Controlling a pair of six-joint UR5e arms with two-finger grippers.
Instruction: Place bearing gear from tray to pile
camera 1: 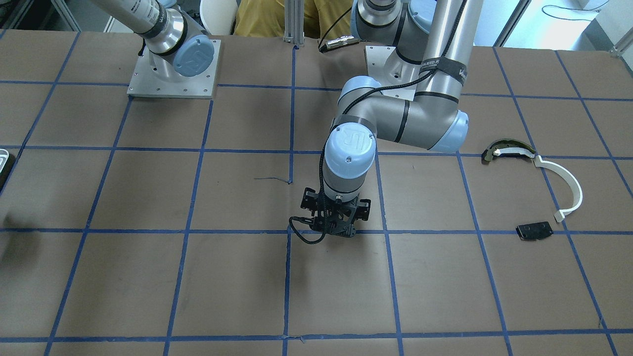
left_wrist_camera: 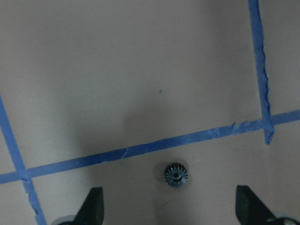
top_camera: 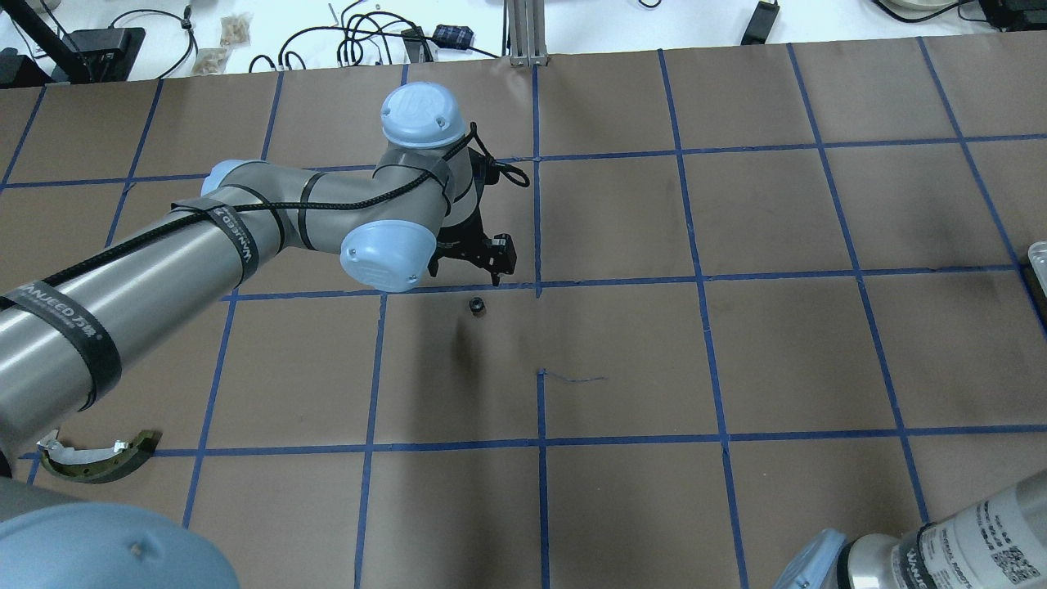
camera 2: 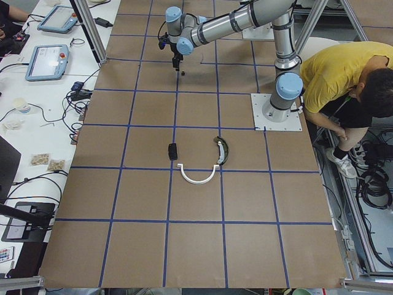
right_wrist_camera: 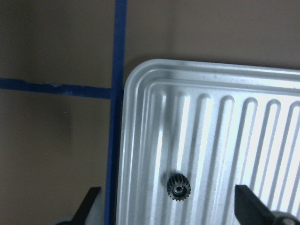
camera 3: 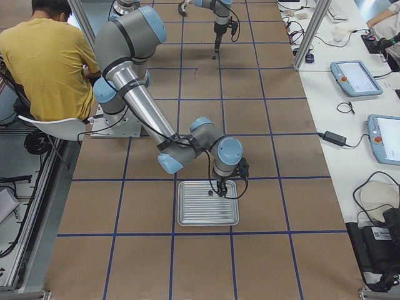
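The tray (right_wrist_camera: 140, 75), a ribbed metal one with a rounded rim, holds one bearing gear (right_wrist_camera: 178, 189). The gear lies flat in a groove near the middle of the tray's long side, just inside the rim. The right pincer (right_wrist_camera: 168, 206) hangs above the middle of that side of the tray with its fingers (right_wrist_camera: 90, 204) spread wide. The gear lies well below the gap between them and neither finger touches it. From the camera at the robot's right end, the near arm bends down over the tray's far edge.

A second gear (left_wrist_camera: 176, 175) lies on the brown counter (top_camera: 622, 360), well apart from the tray. It sits out in the middle, just beside a blue tape line (left_wrist_camera: 140, 149). The left pincer (left_wrist_camera: 171, 206) hovers above this gear, fingers parted wide on either side and gripping nothing. In the overhead view the gear (top_camera: 475, 306) lies on the counter clear of the pincer, beside a tape crossing.

The pile (camera 2: 199, 178) lies farther from the tray than the second gear does, on the robot's left part of the counter. It is made up of an olive-and-black curved piece (camera 1: 507, 150), a white arc strip (camera 1: 577, 193) touching that piece's end, and a flat black plate (camera 1: 534, 231) near the strip's other end. No gear lies among these parts.
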